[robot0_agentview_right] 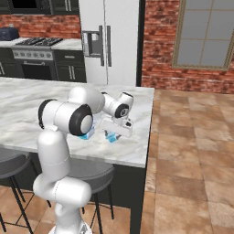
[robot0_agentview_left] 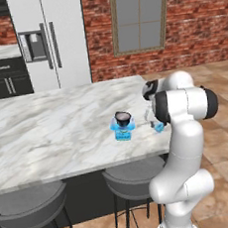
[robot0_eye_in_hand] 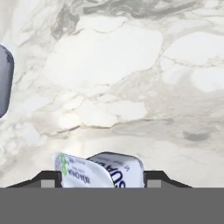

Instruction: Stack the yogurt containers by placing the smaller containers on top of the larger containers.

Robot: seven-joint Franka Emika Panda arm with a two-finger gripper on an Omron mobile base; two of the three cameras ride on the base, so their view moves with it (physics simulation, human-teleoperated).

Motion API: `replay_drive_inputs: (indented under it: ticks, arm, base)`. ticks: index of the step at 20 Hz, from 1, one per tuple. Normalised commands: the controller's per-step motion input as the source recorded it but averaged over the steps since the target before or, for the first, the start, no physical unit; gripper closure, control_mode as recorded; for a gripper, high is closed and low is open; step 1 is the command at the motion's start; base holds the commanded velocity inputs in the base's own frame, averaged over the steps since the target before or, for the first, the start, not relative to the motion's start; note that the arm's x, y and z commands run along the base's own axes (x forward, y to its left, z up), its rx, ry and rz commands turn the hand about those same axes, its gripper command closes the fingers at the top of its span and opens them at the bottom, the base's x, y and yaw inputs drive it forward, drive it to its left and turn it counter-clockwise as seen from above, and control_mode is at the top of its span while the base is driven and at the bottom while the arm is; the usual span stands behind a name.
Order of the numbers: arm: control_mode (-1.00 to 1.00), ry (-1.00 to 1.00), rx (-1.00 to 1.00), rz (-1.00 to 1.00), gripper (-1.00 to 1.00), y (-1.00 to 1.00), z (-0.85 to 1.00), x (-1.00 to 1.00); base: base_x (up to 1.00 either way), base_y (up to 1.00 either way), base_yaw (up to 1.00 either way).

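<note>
The dark round cup [robot0_agentview_left: 123,117] already sits on top of the larger light-blue tub [robot0_agentview_left: 123,130], out in the middle of the marble tabletop [robot0_agentview_left: 47,128] toward its right end; the tiny light-blue tub [robot0_eye_in_hand: 101,171] lies just beside that stack, nearer the right edge, with the gripper [robot0_eye_in_hand: 101,179] down around it; in the hand view the tub sits between the two finger tips, tilted, its printed lid and one side showing; the jaws stand partly open, a tip on either side, and I cannot tell whether they press the walls yet.

I judge this tub very light and thin-walled, stiff enough at its corners but likely to flex or squirt out if squeezed mid-wall; its glossy plastic looks slippery; the best hold is across two opposite flat sides, low under the rim, jaws square to the faces; because it appears tilted, a skewed pinch could twist it, and a crooked carry would make it sit poorly on the stack.
</note>
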Motion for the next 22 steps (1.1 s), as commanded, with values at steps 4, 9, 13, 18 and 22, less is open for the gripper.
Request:
replay_drive_inputs:
  ticks: [4,9,13,18,22]
  arm:
    - [-1.0,0.06,0.08,0.0,1.0,-0.02,0.31,0.0]
    - [-1.0,0.02,0.05,0.0,1.0,-0.05,0.32,0.0]
    - [-1.0,0.02,0.06,0.0,1.0,-0.04,0.34,-0.01]
    - [-1.0,0.05,0.11,0.0,1.0,0.0,0.3,-0.03]
    - [-1.0,0.05,0.15,0.0,1.0,0.01,0.28,-0.03]
  base:
    - [0.0,0.0,0.0]
    - [0.0,0.0,0.0]
    - [0.0,0.0,0.0]
    - [0.0,0.0,0.0]
    - [0.0,0.0,0.0]
